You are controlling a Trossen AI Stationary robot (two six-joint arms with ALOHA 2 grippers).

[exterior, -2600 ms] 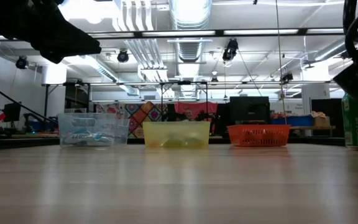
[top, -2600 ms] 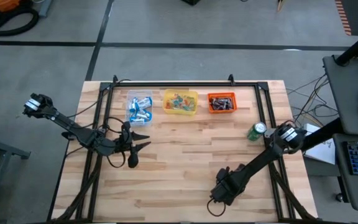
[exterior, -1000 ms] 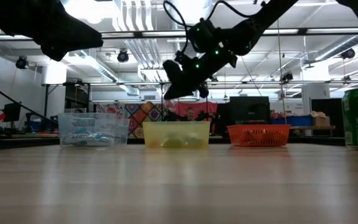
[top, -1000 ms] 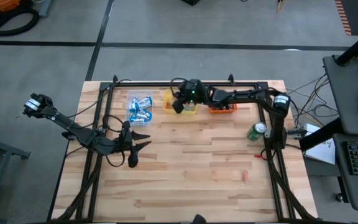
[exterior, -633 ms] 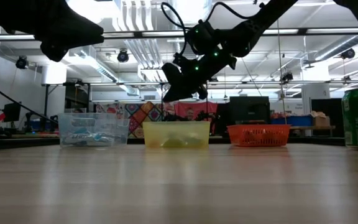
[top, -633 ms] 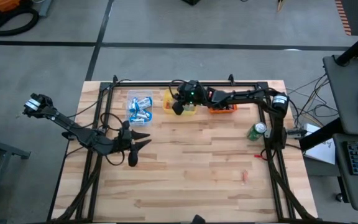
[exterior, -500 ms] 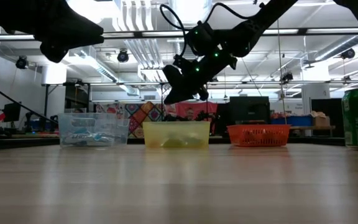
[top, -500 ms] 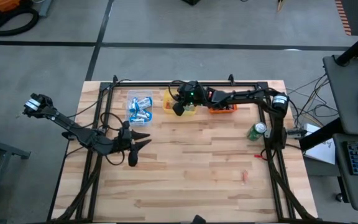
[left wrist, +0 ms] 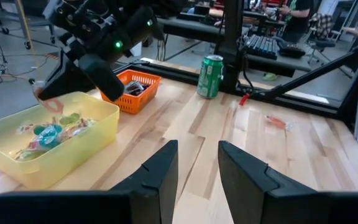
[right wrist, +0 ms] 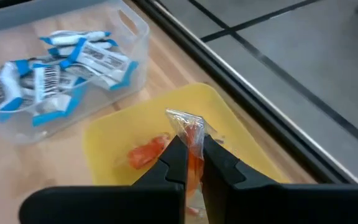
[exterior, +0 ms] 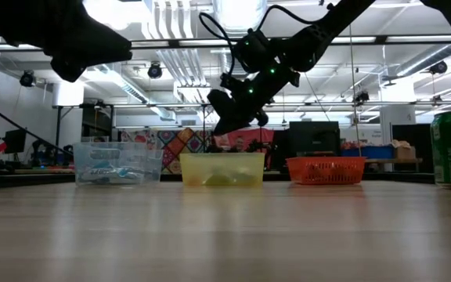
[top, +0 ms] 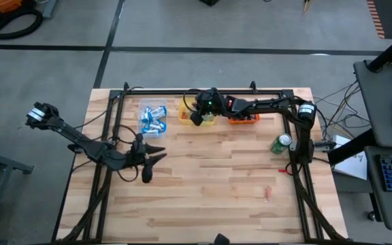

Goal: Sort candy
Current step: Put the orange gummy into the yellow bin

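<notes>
A small sweet in clear wrap with a red-orange centre is pinched between the fingertips of the right tool, whose fingers are clenched on it. Directly below this tool sits the yellow tub, with red, green and orange sweets lying in its bottom; in the low view the tool hangs just above the tub's rim, not touching it. To one side of the tool stands the clear tub holding blue-and-white wrapped sweets; to the other side, the orange basket with dark brown sweets. Farther out on the worktop a green drink can stands upright, and a single red-orange sweet lies alone, well apart from the tubs.

The left tool waits over the worktop's left part, its fingers parted with nothing between them.
</notes>
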